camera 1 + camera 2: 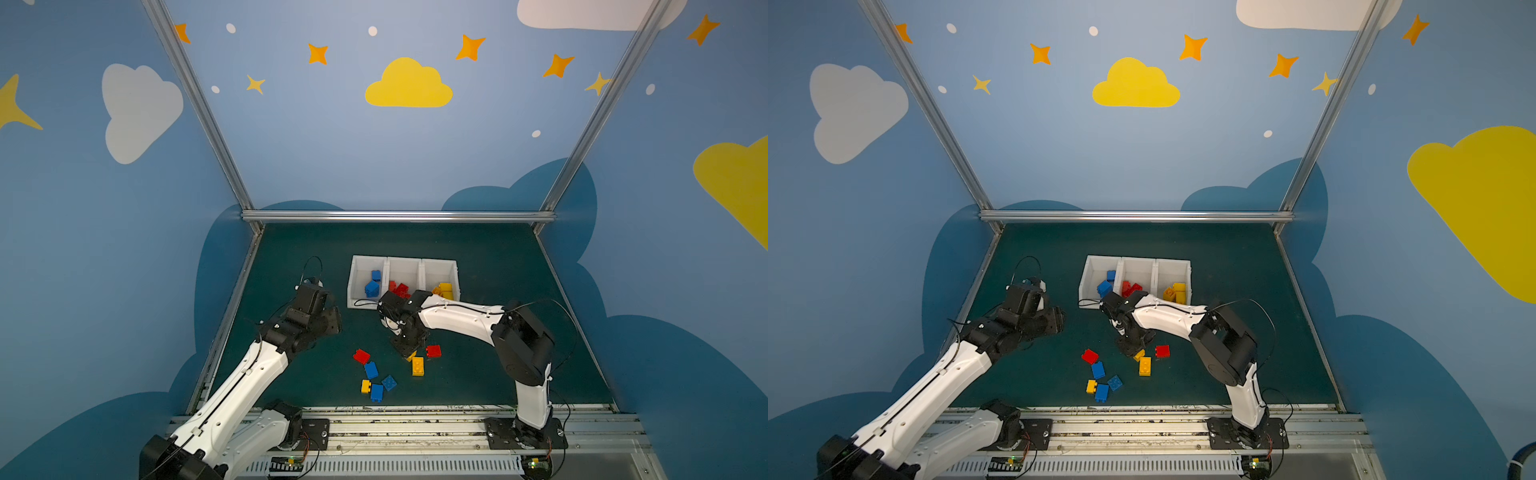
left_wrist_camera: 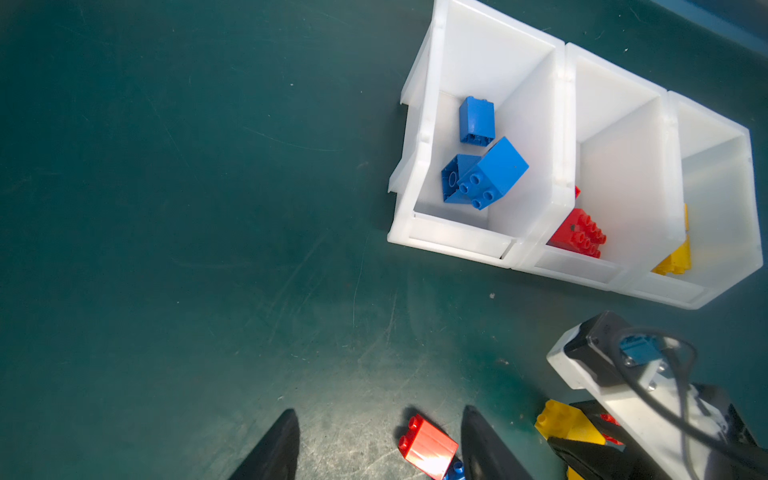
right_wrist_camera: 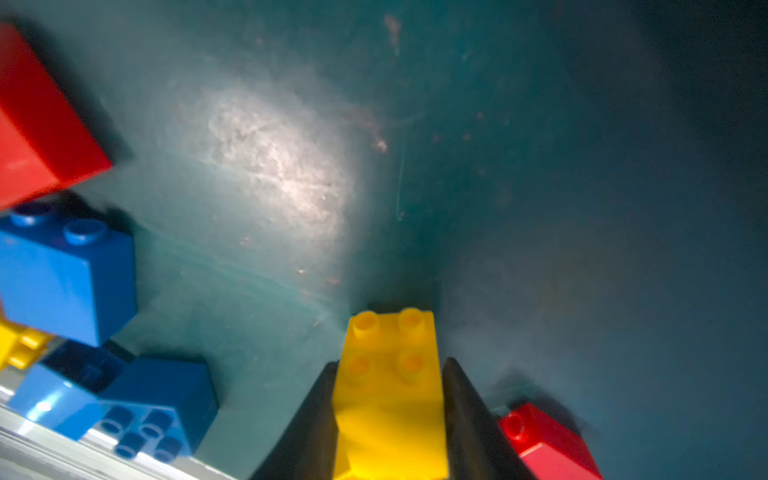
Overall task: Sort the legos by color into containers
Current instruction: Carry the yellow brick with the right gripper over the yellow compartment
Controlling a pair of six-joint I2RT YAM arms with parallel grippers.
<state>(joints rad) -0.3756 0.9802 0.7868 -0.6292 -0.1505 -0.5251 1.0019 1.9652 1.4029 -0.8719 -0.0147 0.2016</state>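
Both top views: the containers (image 1: 405,268) are sitting mid-frame on the green mat (image 1: 490,345), holding blue legos in the left bin, red in the middle and yellow in the right. Loose legos (image 1: 371,370) are lying in a cluster below the bins, lower centre. The right gripper (image 1: 409,353) is reaching down at the cluster's upper right edge, clenched on a yellow brick (image 1: 412,356). A red brick (image 1: 433,351) is sitting just beside it on the right, and a longer yellow brick (image 1: 417,366) just below. The left gripper (image 1: 332,322) is hovering left of the bins, apart from them. Open mat is running wide along the right side, behind the bins up to the back rail (image 1: 399,216), and between the cluster and the front rail (image 1: 415,409). Left wrist view: the left gripper's fingers (image 2: 282,440) are standing spread, grasping nothing. Another red brick (image 2: 428,446) is lying on the mat between them, and bare mat is stretching to the blue bin's outer wall. Right wrist view: both black fingers (image 3: 465,407) are squeezing the yellow brick's side faces, studs showing. Blue bricks (image 3: 70,270) are sitting well clear to one side, with bare scuffed mat lying ahead of the tips.
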